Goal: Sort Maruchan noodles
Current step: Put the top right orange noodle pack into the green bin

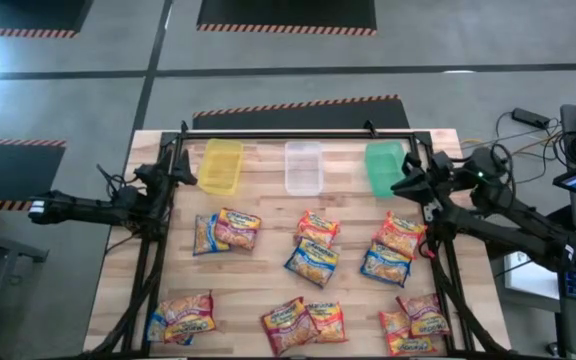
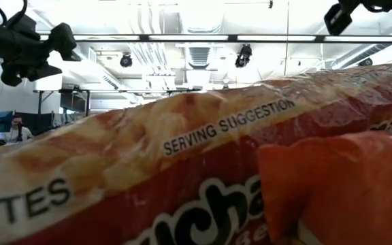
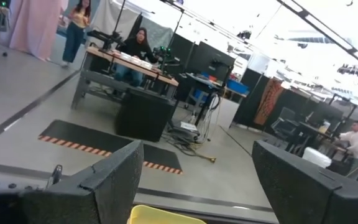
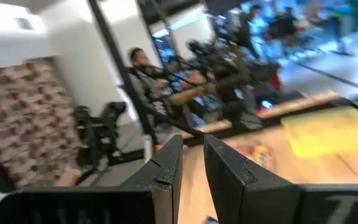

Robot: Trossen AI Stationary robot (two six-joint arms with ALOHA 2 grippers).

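We see a big open lab or workshop hall. Hazard-striped floor mats (image 3: 107, 146) lie on grey concrete, people sit at workbenches (image 3: 132, 62) crowded with equipment, and ducts and lights (image 2: 243, 54) run across the ceiling.
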